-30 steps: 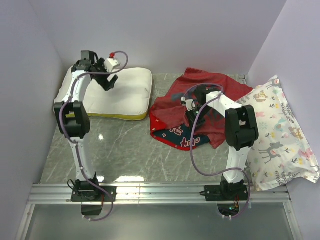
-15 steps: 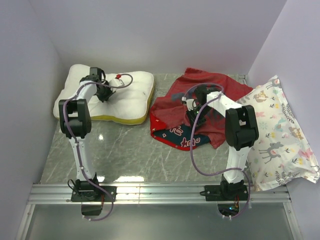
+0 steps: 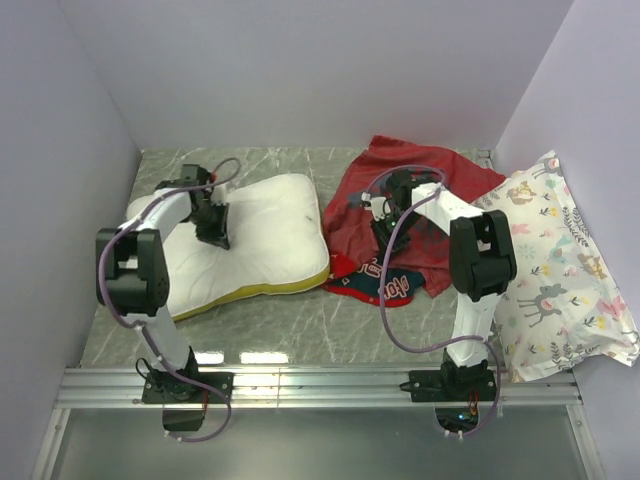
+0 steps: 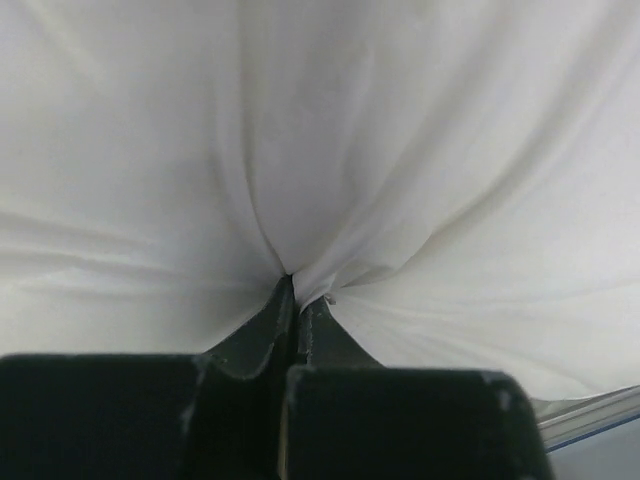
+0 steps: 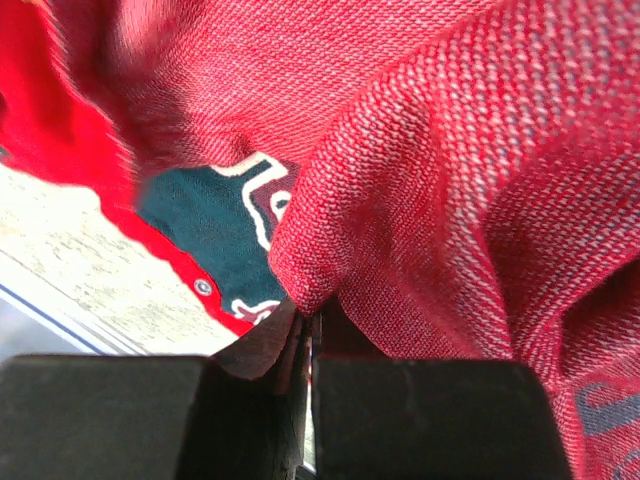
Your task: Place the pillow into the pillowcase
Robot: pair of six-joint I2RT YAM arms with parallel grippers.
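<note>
Left hand [image 3: 213,224], seen from the top camera, sits low on the middle of the pillow [image 3: 265,235], which lies slanted on the left half of the tabletop [image 3: 300,315], yellow strip toward the near side, right corner just reaching the pillowcase [image 3: 445,175]. The case lies crumpled right of centre, and the right hand [image 3: 386,226] is down in its folds; a floral pillow [image 3: 560,270] leans at the far right, apart from the work. From the left wrist, the hand [image 4: 295,300] has its fingers pressed together on a pinch of the pillow [image 4: 330,130] cover, creases fanning out from the grip. From the right wrist, the hand [image 5: 305,322] is clamped on a fold of the pillowcase [image 5: 450,150], with dark printed lining and a strip of tabletop [image 5: 70,250] showing to the left. The step in hand looks like bringing pillow and case together, with nothing inserted yet. Next, the right hand probably needs to lift a single layer to open the mouth; whether it holds one layer or two, I cannot tell. The left should then steer the pillow's right end into that gap, and a shallow pinch of cover may slip.
</note>
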